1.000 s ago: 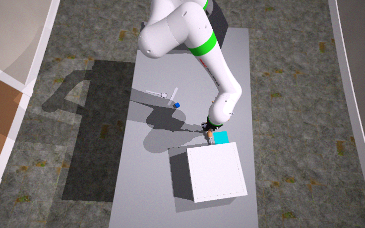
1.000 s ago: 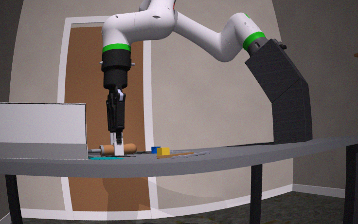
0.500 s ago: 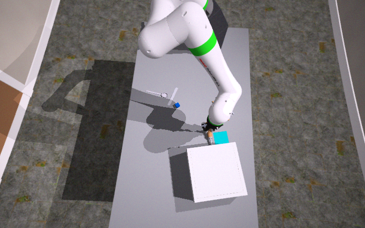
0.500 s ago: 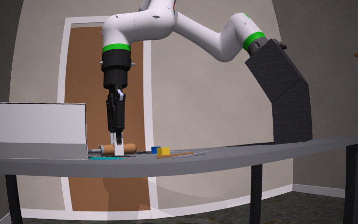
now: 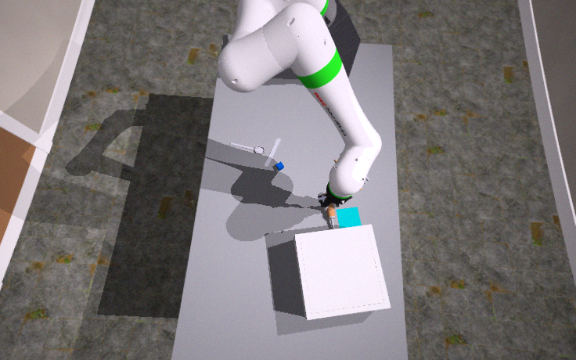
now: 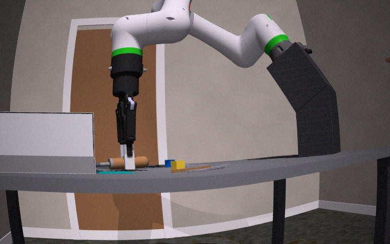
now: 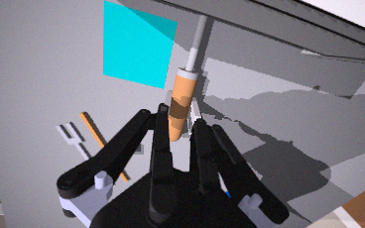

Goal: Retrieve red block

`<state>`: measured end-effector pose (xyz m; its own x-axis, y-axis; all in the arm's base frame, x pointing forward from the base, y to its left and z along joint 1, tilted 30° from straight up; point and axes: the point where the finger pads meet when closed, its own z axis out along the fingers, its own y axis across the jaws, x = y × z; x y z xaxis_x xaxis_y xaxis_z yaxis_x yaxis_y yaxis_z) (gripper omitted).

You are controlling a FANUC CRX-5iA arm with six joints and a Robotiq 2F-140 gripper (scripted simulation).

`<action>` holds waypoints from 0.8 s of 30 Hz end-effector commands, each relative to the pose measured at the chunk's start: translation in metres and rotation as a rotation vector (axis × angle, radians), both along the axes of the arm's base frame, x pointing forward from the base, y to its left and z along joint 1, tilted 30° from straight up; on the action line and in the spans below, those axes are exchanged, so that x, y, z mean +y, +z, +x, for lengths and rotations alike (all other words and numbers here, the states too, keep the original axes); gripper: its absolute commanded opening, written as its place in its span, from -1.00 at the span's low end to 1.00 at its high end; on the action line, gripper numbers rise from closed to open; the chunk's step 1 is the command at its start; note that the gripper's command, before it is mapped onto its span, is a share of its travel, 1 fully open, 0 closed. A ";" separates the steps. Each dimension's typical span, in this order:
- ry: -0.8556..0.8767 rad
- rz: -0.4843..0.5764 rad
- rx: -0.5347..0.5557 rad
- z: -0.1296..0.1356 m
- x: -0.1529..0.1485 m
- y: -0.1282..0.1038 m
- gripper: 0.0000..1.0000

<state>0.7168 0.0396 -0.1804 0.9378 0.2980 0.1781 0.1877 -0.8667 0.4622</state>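
Note:
My gripper [image 5: 329, 210] points straight down next to the white cabinet [image 5: 342, 270] and is shut on the wooden handle of a rod tool [image 7: 181, 101]. The tool lies about level, just above the table. Its thin grey rod reaches into the gap under the cabinet [image 7: 278, 30]. The teal square [image 5: 348, 217] lies flat on the table right beside the tool and against the cabinet front; it also shows in the wrist view [image 7: 136, 47]. From the side, the gripper [image 6: 128, 162] clamps the handle [image 6: 139, 161] close to the cabinet [image 6: 37, 142]. The red block is hidden in every view.
A small blue cube [image 5: 279, 166] and two pale flat tools [image 5: 259, 149] lie farther up the table. A yellow block [image 6: 177, 164] and an orange stick [image 6: 191, 168] lie near the gripper. A grey fork-like tool [image 7: 73, 133] lies beside the stick.

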 end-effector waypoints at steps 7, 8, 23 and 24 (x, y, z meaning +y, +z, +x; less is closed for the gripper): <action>0.000 0.000 0.000 0.000 0.000 0.000 -1.00; 0.000 0.000 0.000 0.000 0.000 0.000 -1.00; 0.000 0.000 0.000 -0.002 -0.001 0.000 -1.00; 0.000 0.000 0.000 -0.003 -0.001 0.000 -1.00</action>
<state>0.7146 0.0389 -0.1808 0.9377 0.2982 0.1781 0.1878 -0.8667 0.4622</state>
